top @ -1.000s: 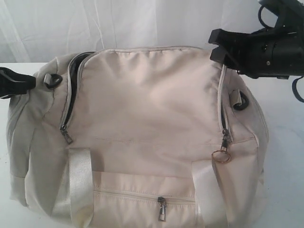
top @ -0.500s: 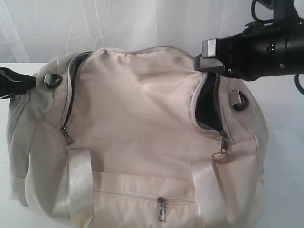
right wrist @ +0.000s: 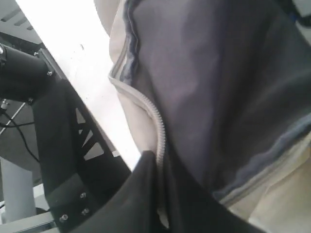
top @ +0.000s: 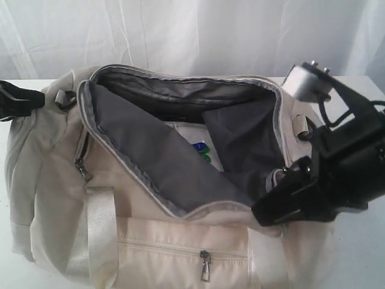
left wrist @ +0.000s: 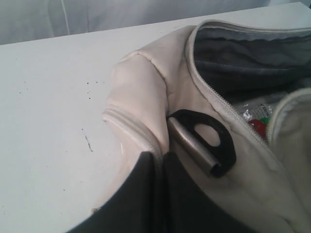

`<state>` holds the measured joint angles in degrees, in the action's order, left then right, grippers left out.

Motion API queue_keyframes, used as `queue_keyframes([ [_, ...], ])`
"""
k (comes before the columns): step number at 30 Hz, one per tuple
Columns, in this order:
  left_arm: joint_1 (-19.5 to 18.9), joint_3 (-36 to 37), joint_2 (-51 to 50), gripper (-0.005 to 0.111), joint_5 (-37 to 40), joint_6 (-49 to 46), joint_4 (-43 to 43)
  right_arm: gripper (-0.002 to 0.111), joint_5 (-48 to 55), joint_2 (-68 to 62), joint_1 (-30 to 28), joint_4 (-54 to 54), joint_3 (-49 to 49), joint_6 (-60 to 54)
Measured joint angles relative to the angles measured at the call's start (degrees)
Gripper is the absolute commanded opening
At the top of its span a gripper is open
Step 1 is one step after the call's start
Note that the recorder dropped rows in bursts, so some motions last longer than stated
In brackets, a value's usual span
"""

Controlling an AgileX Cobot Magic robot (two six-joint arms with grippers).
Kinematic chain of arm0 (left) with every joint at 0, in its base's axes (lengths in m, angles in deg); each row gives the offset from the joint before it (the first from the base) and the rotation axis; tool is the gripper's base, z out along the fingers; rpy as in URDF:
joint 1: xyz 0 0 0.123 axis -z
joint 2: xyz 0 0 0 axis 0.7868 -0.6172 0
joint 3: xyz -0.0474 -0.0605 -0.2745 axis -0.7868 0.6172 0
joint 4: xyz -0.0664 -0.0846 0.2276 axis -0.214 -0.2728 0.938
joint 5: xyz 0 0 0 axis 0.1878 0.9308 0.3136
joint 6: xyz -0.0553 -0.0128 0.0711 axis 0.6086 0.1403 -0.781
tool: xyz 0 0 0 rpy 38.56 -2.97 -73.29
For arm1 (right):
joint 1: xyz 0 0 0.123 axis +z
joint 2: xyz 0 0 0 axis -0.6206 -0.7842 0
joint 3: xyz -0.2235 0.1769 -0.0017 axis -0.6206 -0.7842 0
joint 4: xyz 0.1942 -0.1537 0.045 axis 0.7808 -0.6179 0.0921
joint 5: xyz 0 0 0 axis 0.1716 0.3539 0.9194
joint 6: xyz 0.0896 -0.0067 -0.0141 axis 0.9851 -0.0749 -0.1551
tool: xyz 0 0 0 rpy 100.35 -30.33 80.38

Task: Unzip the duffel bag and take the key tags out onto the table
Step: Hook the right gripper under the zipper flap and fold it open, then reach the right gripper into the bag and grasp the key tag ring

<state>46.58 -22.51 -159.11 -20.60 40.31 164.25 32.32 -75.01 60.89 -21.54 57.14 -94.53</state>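
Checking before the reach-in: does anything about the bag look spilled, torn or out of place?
Nothing stands out. The duffel bag is open, its flap folded forward, lining up, held by the right gripper; the key tags lie inside, none on the table.

**Three cameras, all close to one bag**

The outside camera stands in front of the duffel bag (top: 54, 180), a bit above it, and looks down and toward the white curtain (top: 180, 30) at the back. It is so near that the bag fills most of the picture and its front is cut off. The left wrist camera sits just behind the left gripper (left wrist: 162, 158), right up at one end of the bag, looking over it into the open top, with the table (left wrist: 48, 121) beside. Both these cameras see the black strap ring (top: 65, 102) and the key tags (top: 201, 150). The right wrist camera is closer still, behind the right gripper (right wrist: 155, 160). It is tilted and looks at the grey lining (right wrist: 218, 73), which the outside camera sees too.
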Motion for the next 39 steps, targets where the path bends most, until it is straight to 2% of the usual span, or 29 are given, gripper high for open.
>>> queue_keyframes([
  [7,0.0,0.0,0.3,0.000,-0.5,0.0,0.3,0.003,-0.8,7.6,7.4,-0.2,-10.4,12.4],
  [15,0.0,0.0,1.7,0.000,-2.6,0.0,0.2,0.004,-1.4,15.5,8.7,-0.7,-16.0,18.9],
  [17,0.0,0.1,2.1,0.000,-2.6,0.0,0.5,0.010,-1.6,17.0,8.8,-0.7,-16.8,19.4],
  [19,0.0,0.2,2.3,0.007,-2.6,0.0,0.6,0.022,-1.4,18.3,8.8,-0.7,-17.4,19.8],
  [20,0.0,0.2,2.4,0.012,-2.6,0.0,0.6,0.028,-0.9,19.0,8.8,-0.7,-17.7,19.9],
  [24,0.0,0.2,2.5,0.038,-2.5,0.0,0.7,0.065,0.5,21.1,8.8,-0.7,-18.3,19.9],
  [26,0.0,0.2,2.8,0.049,-2.7,0.0,0.7,0.075,0.6,21.8,8.8,-0.6,-18.5,19.9],
  [28,0.0,0.2,2.9,0.056,-3.3,0.0,0.6,0.077,0.6,22.4,8.9,0.2,-18.5,19.0],
  [33,0.0,0.2,3.0,0.057,-5.5,0.0,0.4,0.077,-0.6,23.1,8.9,7.6,-18.0,13.1],
  [36,0.0,0.2,3.4,0.057,-6.2,0.0,0.0,0.077,-9.3,23.2,9.0,11.3,-16.7,8.0],
  [39,0.0,0.2,5.0,0.056,-6.3,0.0,-0.4,0.077,-23.3,23.2,9.0,12.0,-16.0,4.7],
])
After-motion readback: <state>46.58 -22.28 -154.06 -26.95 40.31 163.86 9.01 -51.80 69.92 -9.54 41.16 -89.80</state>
